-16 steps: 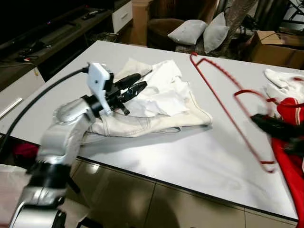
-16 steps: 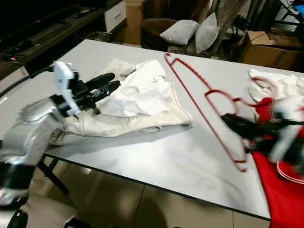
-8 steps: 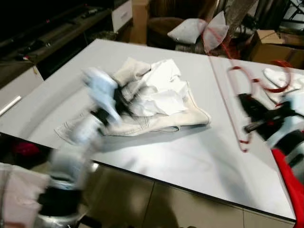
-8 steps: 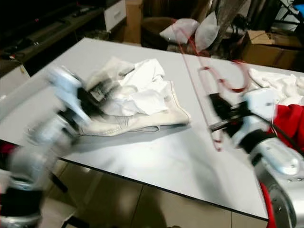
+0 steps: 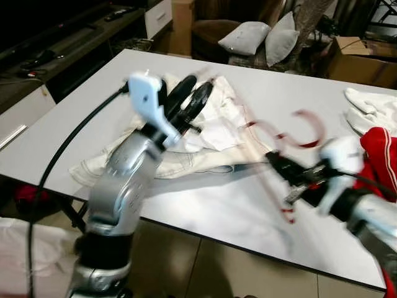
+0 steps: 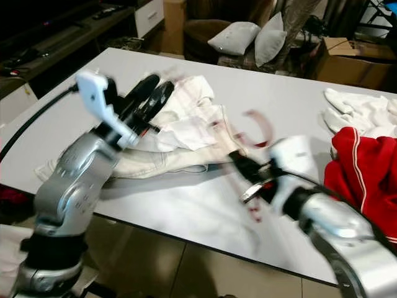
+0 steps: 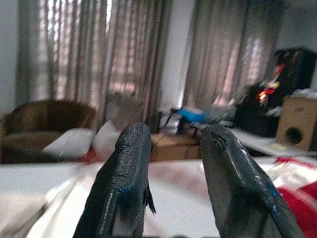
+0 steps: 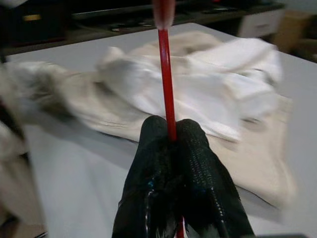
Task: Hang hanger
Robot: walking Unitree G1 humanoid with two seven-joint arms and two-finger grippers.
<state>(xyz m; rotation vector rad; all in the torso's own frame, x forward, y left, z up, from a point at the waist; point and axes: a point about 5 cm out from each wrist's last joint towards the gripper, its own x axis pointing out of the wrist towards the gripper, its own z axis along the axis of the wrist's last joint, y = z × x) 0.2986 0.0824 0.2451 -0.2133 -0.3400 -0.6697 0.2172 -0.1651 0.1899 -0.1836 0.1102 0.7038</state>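
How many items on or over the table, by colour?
Red: 2 (red hanger pinched in the right gripper, red garment)
White/cream: 2 (clothes pile mid-table, white cloth at the far right)
Total: 4

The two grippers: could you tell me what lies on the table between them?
In the left eye view, the pile of white clothes lies between the raised left gripper and the right gripper, which is shut on the red hanger.

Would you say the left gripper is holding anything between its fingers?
No, the left gripper is open, with only background showing between its fingers.
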